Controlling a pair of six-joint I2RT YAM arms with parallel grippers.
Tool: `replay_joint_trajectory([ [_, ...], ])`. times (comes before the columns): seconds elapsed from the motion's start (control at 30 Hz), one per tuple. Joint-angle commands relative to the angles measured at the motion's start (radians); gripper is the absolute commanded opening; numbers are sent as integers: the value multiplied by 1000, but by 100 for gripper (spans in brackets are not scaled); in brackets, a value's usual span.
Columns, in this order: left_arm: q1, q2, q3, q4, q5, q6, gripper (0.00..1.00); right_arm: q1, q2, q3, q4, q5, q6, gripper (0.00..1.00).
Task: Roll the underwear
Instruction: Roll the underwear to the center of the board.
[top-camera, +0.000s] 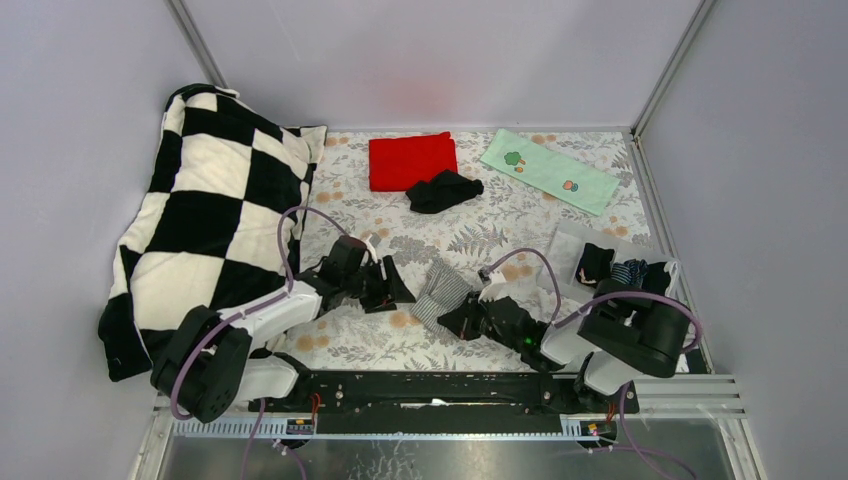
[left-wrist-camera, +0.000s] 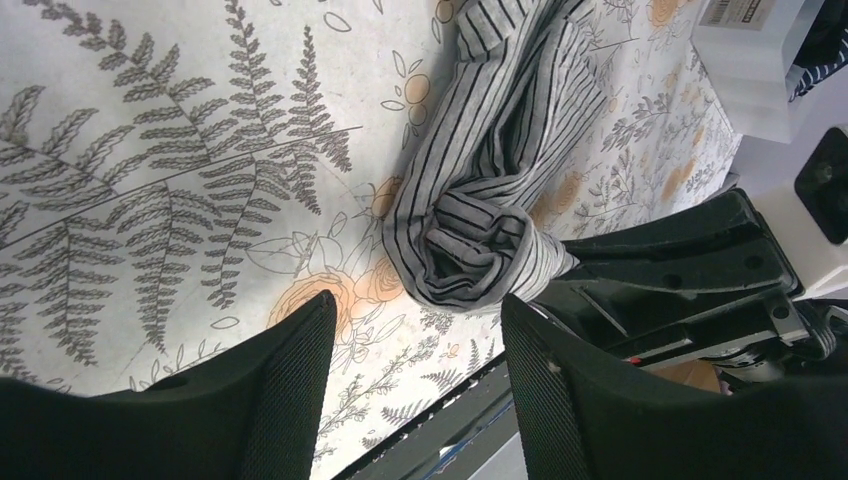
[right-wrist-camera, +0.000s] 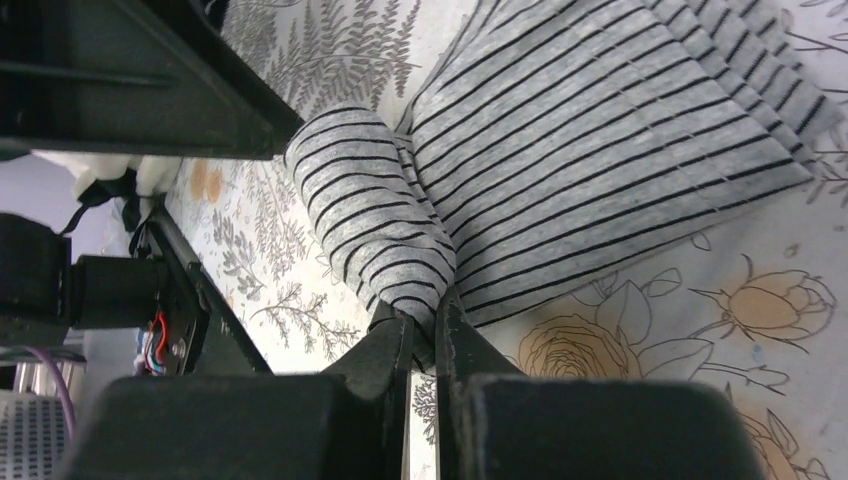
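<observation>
Floral tablecloth (top-camera: 470, 225), right gripper (right-wrist-camera: 422, 322) pinching striped underwear (right-wrist-camera: 560, 150) roll — left gripper (left-wrist-camera: 415, 330) (jaws wide) just beside

Small booth with plain pale lilac walls (top-camera: 420, 50) on three sides, joined at the back corners by slim metal posts (top-camera: 675, 60). The table (top-camera: 500, 215) has a white cover printed with grey ferns and orange flowers. A big black-and-white checked cushion (top-camera: 215, 200) leans against the left wall. A ribbed metal rail (top-camera: 720, 395) edges the near side. Soft, even light.
</observation>
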Motion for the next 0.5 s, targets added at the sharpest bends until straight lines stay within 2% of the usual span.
replay_joint_trajectory([
  [0.0,1,24,-11,101,34,22,66,-10,-75,53,-325,123,87,0],
  [0.23,-26,71,-1,159,51,36,67,-42,-103,161,-614,110,130,2],
  [0.47,-56,146,11,195,34,45,67,-143,-64,247,-800,-33,124,6],
])
